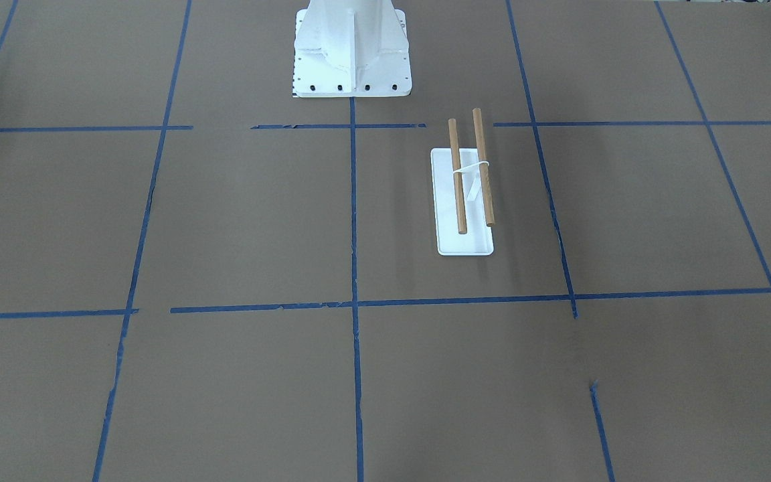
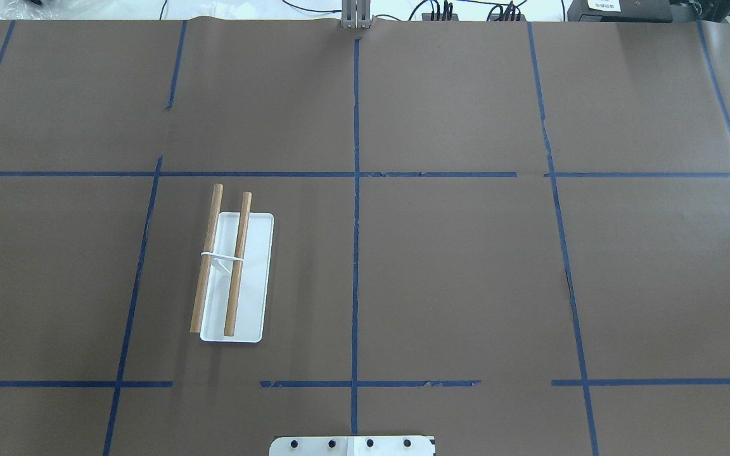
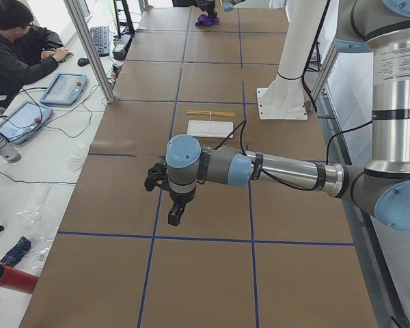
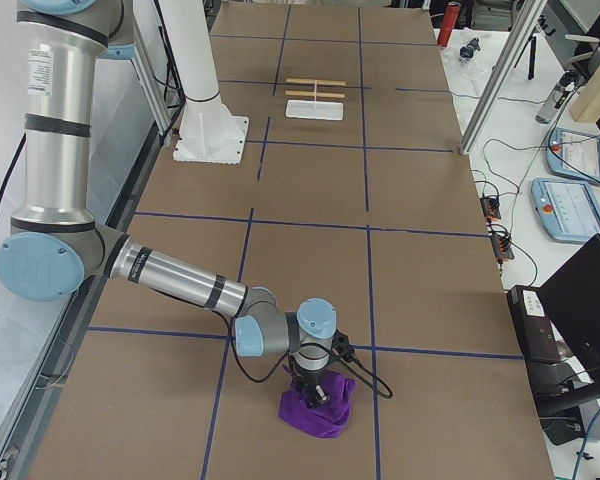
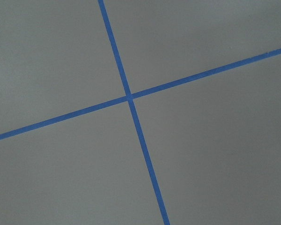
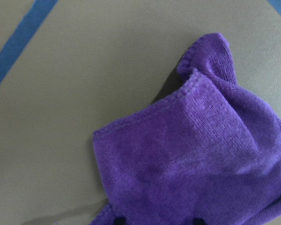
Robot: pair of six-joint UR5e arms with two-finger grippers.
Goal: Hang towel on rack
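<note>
The purple towel lies bunched on the brown table at the robot's far right end. It also shows far off in the exterior left view. My right gripper points down onto it. The right wrist view is partly filled by the towel, with two dark fingertips apart at the bottom edge, sunk in the cloth. The rack stands bare on the left half, with a white base and two wooden rods. My left gripper hovers over the table's left end; I cannot tell its state.
The white robot pedestal is bolted at the table's middle edge. Blue tape lines cross the brown surface. An operator sits at a side desk with teach pendants. A red bottle stands on the side desk.
</note>
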